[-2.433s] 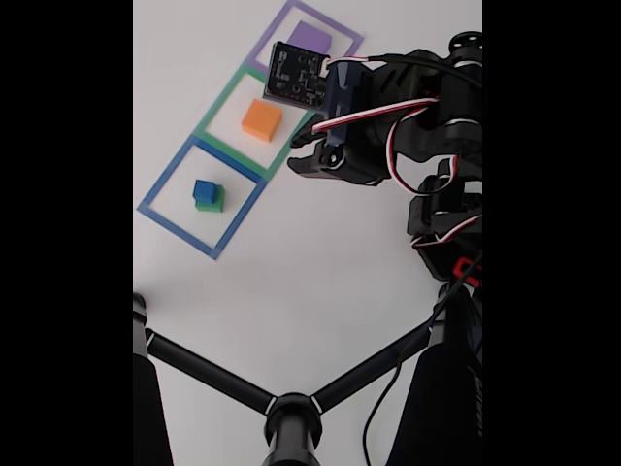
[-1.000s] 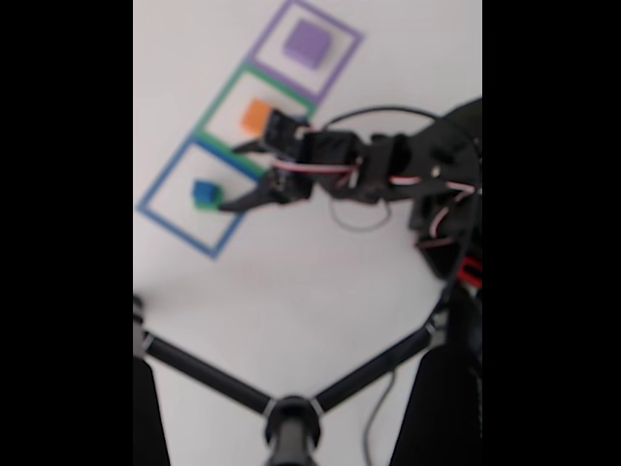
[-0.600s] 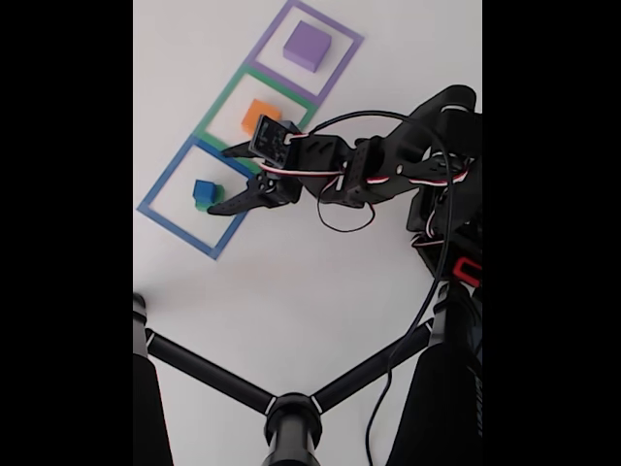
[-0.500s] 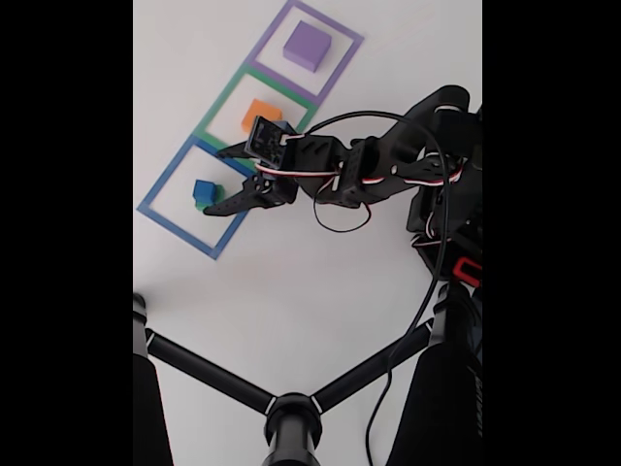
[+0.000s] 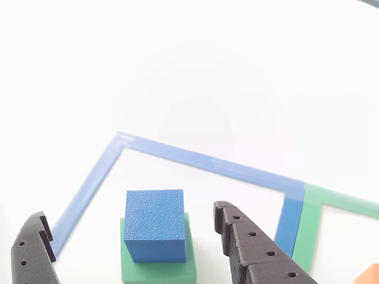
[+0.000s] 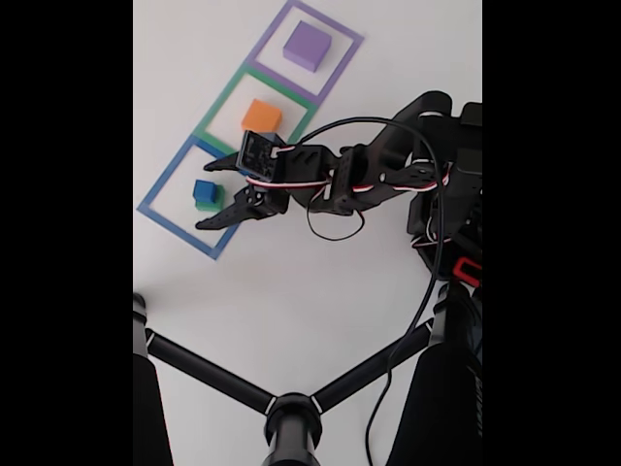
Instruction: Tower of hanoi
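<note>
So the blue cube [image 5: 154, 223] is sitting right on top of the green block [image 5: 157, 267], and the pair is inside the blue tape square [image 6: 160, 184] at the near-left end of the row in the fixed view. In the other view the stack lands smack between the two black fingers [image 5: 253, 251] of the tool [image 5: 133, 228], one finger on each side, with a visible gap both ways, so nothing is touching yet. The tool [image 6: 211, 194] is spread wide, holding nothing. From the fixed view you can see it reaching in from the right, one fingertip on the far side of the stack and the other on the near side over the tape line.

Moving out from there: the green tape square [image 6: 221, 105] comes next in the row, further away and to the right, with the orange cube [image 6: 262, 116] in it. Then the purple tape square [image 6: 342, 60] at the far end holds the purple cube [image 6: 309, 46]. All of it is on a plain white counter [image 6: 291, 291]. The arm [image 6: 388, 180] stretches in from the right with a loose black cable [image 6: 330, 228] dangling under it, and a black tripod [image 6: 291, 413] sits along the near edge.
</note>
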{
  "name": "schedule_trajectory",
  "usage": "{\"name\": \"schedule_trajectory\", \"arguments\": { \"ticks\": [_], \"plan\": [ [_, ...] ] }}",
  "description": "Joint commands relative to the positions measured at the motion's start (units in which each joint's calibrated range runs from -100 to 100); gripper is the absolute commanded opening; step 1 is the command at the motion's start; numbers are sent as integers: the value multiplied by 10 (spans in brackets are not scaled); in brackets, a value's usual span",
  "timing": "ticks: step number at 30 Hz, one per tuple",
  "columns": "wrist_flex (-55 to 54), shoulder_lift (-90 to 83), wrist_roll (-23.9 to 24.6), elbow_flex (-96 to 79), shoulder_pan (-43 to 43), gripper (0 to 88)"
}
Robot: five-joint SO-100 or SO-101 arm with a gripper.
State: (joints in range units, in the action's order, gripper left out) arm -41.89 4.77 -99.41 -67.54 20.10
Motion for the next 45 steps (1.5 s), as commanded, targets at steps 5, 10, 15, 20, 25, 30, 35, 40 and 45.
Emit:
{"name": "schedule_trajectory", "arguments": {
  "ticks": [5,10,15,20,25,30,35,40,45],
  "plan": [
    [-28,8,-6,19,15,305],
    [-30,14,-6,21,15,245],
    [-31,17,-6,25,20,182],
    [-31,21,-6,27,21,147],
    [-31,21,-6,28,25,114],
    [-32,22,-6,28,25,89],
    [-32,22,-6,27,22,66],
    [-32,21,-6,25,19,52],
    [-32,18,-6,24,16,46]
  ]
}}
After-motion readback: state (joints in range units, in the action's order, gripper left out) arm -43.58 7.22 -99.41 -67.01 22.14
